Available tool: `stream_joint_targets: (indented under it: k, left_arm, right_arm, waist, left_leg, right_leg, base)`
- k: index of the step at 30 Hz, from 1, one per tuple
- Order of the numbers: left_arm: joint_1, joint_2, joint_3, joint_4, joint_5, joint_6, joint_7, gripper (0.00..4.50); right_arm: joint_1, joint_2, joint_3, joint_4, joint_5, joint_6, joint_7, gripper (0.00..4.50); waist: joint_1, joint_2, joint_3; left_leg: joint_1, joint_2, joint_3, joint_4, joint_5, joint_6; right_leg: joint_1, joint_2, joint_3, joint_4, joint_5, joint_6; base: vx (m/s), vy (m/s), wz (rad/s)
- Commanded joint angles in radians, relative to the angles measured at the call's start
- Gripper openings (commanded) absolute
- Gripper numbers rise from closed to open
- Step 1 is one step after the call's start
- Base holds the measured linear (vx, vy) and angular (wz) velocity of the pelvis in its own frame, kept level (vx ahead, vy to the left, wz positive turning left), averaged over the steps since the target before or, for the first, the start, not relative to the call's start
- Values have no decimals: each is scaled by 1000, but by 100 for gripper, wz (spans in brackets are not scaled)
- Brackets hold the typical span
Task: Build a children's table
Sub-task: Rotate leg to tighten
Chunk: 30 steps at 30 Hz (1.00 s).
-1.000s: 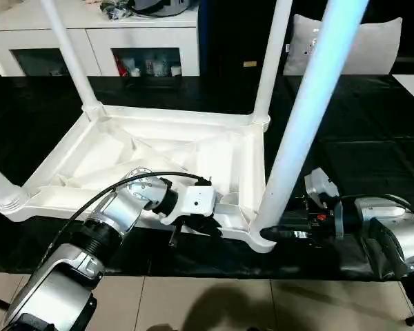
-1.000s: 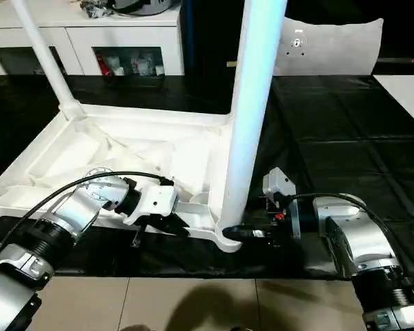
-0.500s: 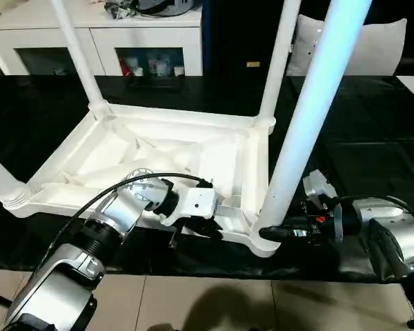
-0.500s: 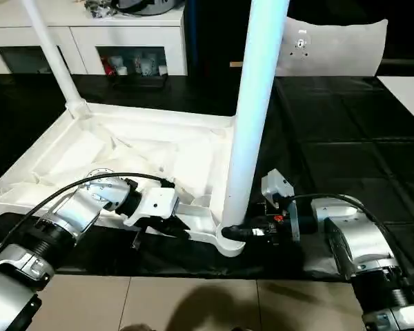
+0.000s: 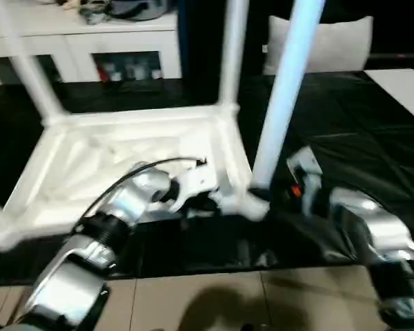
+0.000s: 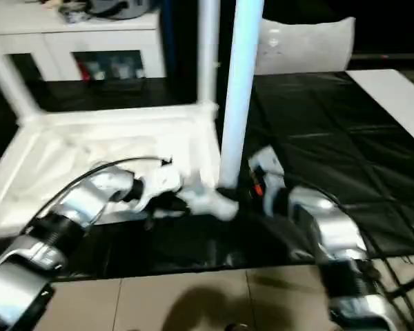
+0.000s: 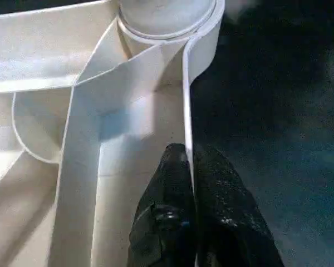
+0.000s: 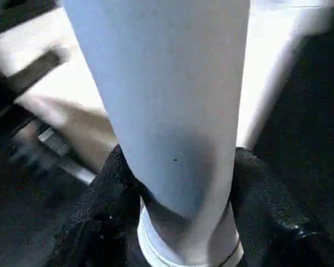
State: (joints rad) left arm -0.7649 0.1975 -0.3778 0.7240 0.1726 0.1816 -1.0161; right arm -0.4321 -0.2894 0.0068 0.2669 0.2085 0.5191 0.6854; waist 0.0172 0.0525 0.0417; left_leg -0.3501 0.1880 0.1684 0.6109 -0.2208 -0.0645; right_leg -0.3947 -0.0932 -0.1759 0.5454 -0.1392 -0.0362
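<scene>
The table top (image 5: 124,148) is lying upside down on the black mat (image 5: 372,138), ribbed underside up, with legs standing in its corner sockets. At the left, one leg (image 5: 31,86) is rising from the far-left corner and another is just showing at the near-left edge. The left gripper (image 7: 189,167) is pinching the thin near rim of the top close to the near-right corner, its two black fingers (image 7: 167,194) pressed together on either side of the wall; that grip is looking the same as a second ago. Moving right, a far leg (image 5: 231,55) is standing in the far-right socket, and the near-right leg (image 5: 286,89) is sitting upright in its socket (image 5: 255,203). The right gripper (image 8: 178,183) is now closing around the base of this leg, a finger on each side of the tube just above the socket collar; a second ago its jaws were standing wider beside the socket. The whole head view has also swung, which looks like camera motion, but the table top has also turned and shifted on the mat. My reading: with all four legs in their sockets, the robot is seating or twisting the last leg tight while the left arm is steadying the top. Whether the leg is fully home cannot be told.
</scene>
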Motion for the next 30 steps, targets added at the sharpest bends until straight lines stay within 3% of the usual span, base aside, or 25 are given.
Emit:
stream_joint_targets:
  k: [1,2,3,5,8,9,12,16,20,24,25,30]
  left_arm:
    - [-46,-81,13,16,-11,14,86,0]
    - [-53,-94,22,23,-12,23,103,0]
    - [-57,-101,26,26,-13,28,112,0]
    - [-55,-104,19,22,-9,26,104,0]
    - [-47,-97,8,16,-3,21,94,0]
    - [-45,-93,6,18,-1,17,93,0]
    - [-42,-80,5,28,1,-13,86,0]
    - [-25,-21,-3,29,1,-86,22,0]
    - [-12,15,-17,25,2,-141,-39,0]
    - [7,62,-43,24,-1,-212,-135,0]
    - [10,69,-46,23,-2,-218,-148,0]
    - [23,87,-50,13,-23,-295,-210,0]
  right_arm:
    - [-9,76,12,48,-21,-10,-127,203]
    - [-10,95,0,50,-19,-35,-149,203]
    - [-10,107,-6,50,-16,-51,-160,236]
    - [-5,116,-4,36,-16,-55,-165,268]
    - [6,109,4,17,-28,-62,-154,290]
    - [10,103,3,16,-31,-68,-151,302]
    - [19,89,-4,16,-31,-86,-142,324]
    - [64,3,-9,-11,-12,-141,-33,361]
    - [87,-60,19,-29,-15,-176,70,392]
    - [108,-148,39,-58,16,-221,245,414]
    - [110,-160,39,-64,24,-223,270,428]
    - [100,-199,49,-45,14,-266,319,449]
  waist:
    - [-1,-16,-65]
    - [-1,-15,-66]
    - [0,-16,-70]
    - [1,-15,-72]
    - [5,-14,-75]
    - [9,-9,-76]
    - [22,-12,-80]
    - [31,-13,-80]
    - [34,-14,-76]
    - [40,-15,-71]
    - [41,-21,-70]
    - [51,-19,-73]
  left_leg:
    - [-3,28,-16,-66,-168,64]
    - [-1,28,-16,-65,-165,65]
    - [-2,31,-17,-66,-151,72]
    - [-10,38,-20,-68,-107,98]
    - [-11,39,-19,-66,-79,115]
    - [-10,40,-18,-65,-61,122]
    - [-10,42,-16,-64,-22,140]
    - [-10,46,-15,-63,-13,155]
    - [-10,44,-13,-64,-48,152]
    - [-6,45,-11,-67,-101,138]
    - [-5,45,-10,-68,-107,134]
    - [-4,48,-11,-68,-92,127]
  right_leg:
    - [57,-71,43,-95,-489,-21]
    - [56,-72,44,-96,-486,-25]
    - [60,-75,49,-89,-455,-38]
    - [64,-75,56,-73,-370,-68]
    - [66,-78,63,-62,-315,-100]
    - [67,-79,65,-58,-289,-111]
    - [67,-79,68,-48,-229,-130]
    - [68,-78,70,-42,-199,-141]
    - [69,-78,70,-48,-242,-134]
    - [66,-76,68,-59,-330,-101]
    - [65,-75,68,-61,-344,-95]
    - [62,-76,70,-57,-334,-99]
  base:
    - [0,0,0]
    - [0,0,0]
    - [0,0,0]
    - [0,0,0]
    - [0,0,0]
    - [0,0,0]
    - [0,0,0]
    - [0,0,0]
    - [0,0,0]
    - [0,0,0]
    - [0,0,0]
    - [0,0,0]
